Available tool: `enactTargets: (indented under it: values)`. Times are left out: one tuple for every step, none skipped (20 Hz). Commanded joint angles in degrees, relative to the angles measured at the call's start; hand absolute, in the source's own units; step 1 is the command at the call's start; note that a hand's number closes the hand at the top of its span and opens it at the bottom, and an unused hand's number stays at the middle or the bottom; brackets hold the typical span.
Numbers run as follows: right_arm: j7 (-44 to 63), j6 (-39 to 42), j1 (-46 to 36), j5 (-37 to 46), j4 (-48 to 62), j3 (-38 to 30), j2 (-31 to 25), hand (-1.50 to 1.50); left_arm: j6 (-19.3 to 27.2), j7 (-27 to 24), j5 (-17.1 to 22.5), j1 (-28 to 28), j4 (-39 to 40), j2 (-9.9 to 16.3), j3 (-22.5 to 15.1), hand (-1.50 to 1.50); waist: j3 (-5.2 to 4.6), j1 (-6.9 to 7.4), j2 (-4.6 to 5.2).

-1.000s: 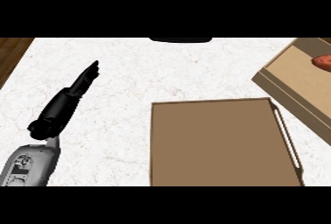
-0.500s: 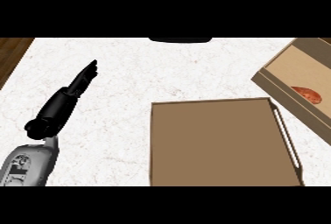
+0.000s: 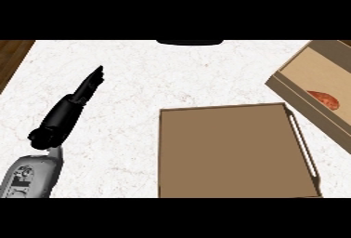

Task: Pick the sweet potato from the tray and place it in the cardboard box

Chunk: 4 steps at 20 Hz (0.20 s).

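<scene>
A reddish-orange sweet potato [image 3: 327,99] lies inside the cardboard box [image 3: 302,65] at the right edge of the head view. The brown tray [image 3: 230,149] sits in front of it at centre right, with nothing on it. My left hand [image 3: 74,102] rests over the white counter at the left, fingers straight and pointing away, holding nothing. My right hand does not show.
A white marble counter [image 3: 151,79] fills the view, with a dark wooden edge [image 3: 12,53] at the far left. A dark object [image 3: 190,42] shows at the top centre edge. A brown handle [image 3: 303,148] runs along the tray's right side.
The sweet potato has moved from the box's upper right edge down onto the box's floor. My left hand has barely shifted.
</scene>
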Motion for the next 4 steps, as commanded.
enactTargets:
  values:
    - [3.3, -1.3, 0.7, -6.2, 3.1, -6.8, -2.8, -1.5, -1.0, -1.3, 0.5, -0.5, 0.9, 1.1, 1.1, 0.0, 0.0, 0.57, 0.44]
    - [1.8, -2.0, 3.4, -6.6, 3.4, -7.2, -2.7, -1.5, -1.4, -1.6, 1.0, -0.6, 0.8, 1.6, 1.8, 0.0, 0.03, 0.64, 0.51]
    - [3.9, -1.8, 1.0, -7.1, 2.7, -7.7, -4.6, -1.5, 0.3, 1.3, -0.7, 0.5, -2.1, -1.1, -1.4, 0.0, 0.08, 1.46, 0.45]
    - [0.4, 0.1, 4.9, -7.5, 2.8, -8.1, -5.6, -1.5, -0.2, -0.5, -0.6, -1.9, 0.9, -0.3, -0.3, 0.0, 0.15, 0.41, 0.84]
